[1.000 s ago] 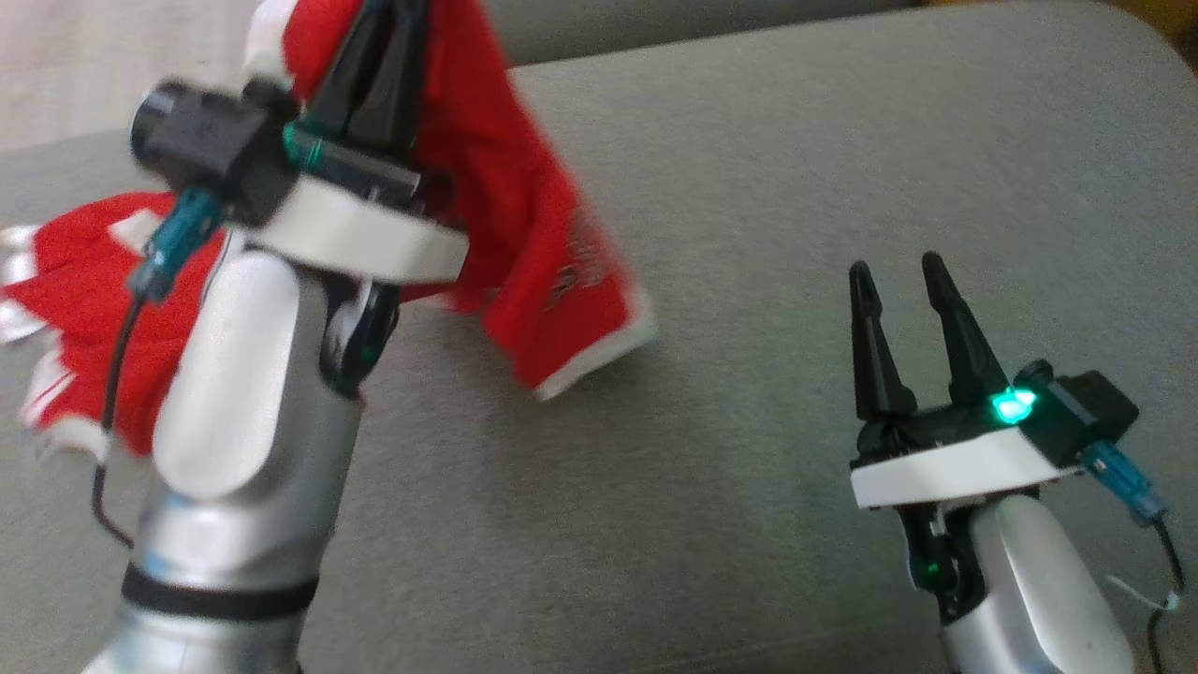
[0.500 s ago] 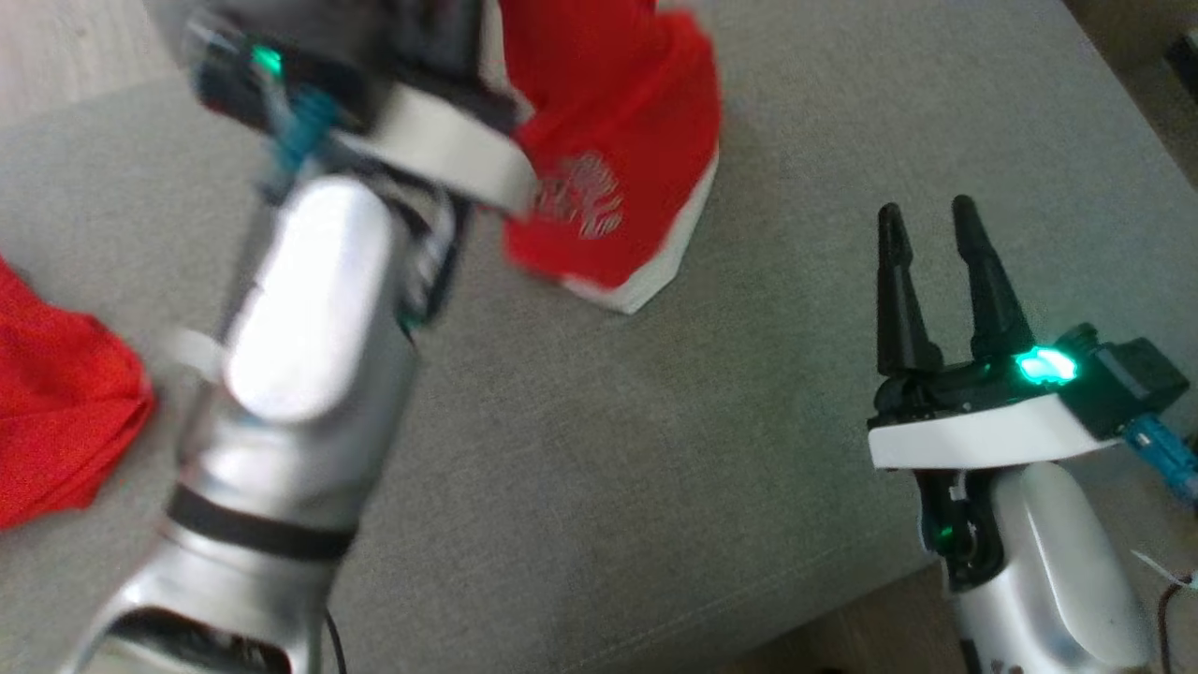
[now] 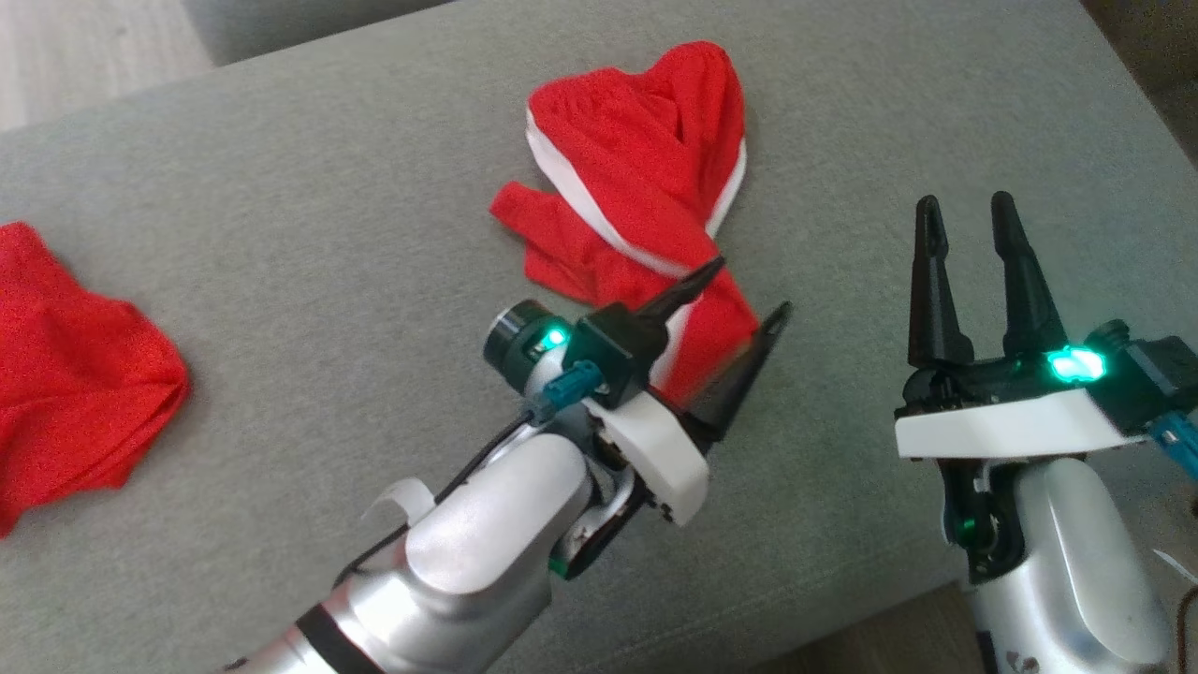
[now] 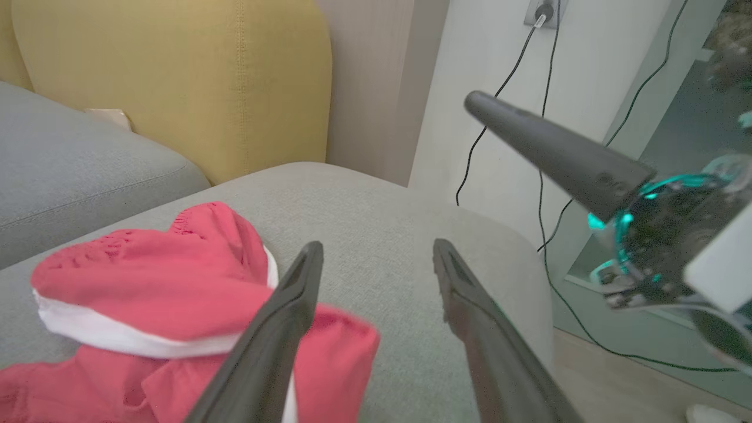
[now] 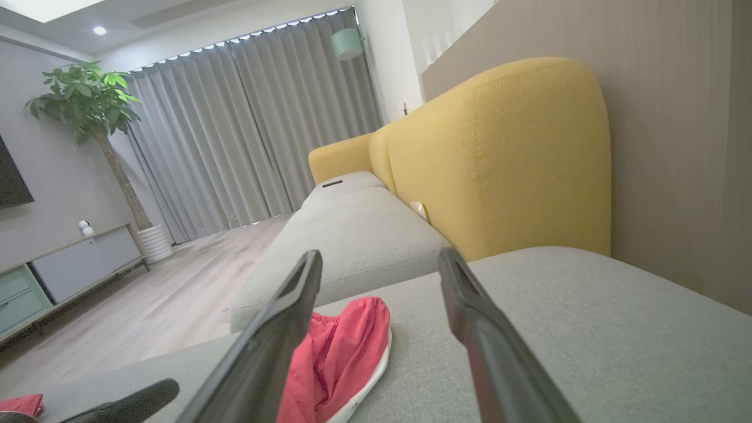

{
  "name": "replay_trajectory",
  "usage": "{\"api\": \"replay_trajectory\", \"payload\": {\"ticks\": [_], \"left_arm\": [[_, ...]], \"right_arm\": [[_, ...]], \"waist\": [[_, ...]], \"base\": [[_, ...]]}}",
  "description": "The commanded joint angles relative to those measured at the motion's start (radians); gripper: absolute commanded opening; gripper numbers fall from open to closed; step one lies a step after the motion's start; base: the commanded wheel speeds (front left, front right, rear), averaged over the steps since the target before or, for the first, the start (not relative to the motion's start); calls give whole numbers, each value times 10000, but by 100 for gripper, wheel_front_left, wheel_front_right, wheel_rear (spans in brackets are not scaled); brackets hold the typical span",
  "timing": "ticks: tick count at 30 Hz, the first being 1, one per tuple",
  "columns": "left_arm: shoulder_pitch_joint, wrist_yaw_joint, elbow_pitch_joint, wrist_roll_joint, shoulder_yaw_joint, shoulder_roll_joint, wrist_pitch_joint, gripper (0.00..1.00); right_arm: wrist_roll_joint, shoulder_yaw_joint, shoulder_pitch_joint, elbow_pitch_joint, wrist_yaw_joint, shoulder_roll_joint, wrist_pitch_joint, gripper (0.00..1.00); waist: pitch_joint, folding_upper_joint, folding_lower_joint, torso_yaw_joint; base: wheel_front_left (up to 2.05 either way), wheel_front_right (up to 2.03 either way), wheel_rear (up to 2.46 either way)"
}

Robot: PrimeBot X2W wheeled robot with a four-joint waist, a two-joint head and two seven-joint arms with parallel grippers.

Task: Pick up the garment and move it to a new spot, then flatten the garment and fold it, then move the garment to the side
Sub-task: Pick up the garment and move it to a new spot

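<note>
Head view shows you another red cloth (image 3: 80, 374) left of the left gripper (image 3: 753, 285), splayed empty over the white-trimmed red garment (image 3: 646, 168).

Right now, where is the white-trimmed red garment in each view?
Head view: the garment is upper centre, crumpled on the grey cushion.
Left wrist view: the garment is lower left.
Right wrist view: the garment is bottom centre.
Shared landmark: the grey cushion it lies on.
</note>
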Motion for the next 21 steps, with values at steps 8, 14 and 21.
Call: {"api": "replay_trajectory", "payload": {"ticks": [8,14,21], "left_arm": [[-796,726,-1331,-103,708,67,-52,100],[-57,968,-1635,823,2760,463,-52,100],[1994,848,-2356,1586,4996,1278,-53,100]], "right_arm": [[-302,9,-89,-213,-7,-45,-107,100],[-525,-129,251,-154,-7,-45,-107,100],[-749,-304,821,-96,-7,-45,-107,100]], "waist": [[-549,0,0,957],[-944,0,0,1859],[-1363,0,0,2731]], "base": [[0,0,0],[0,0,0],[0,0,0]]}}
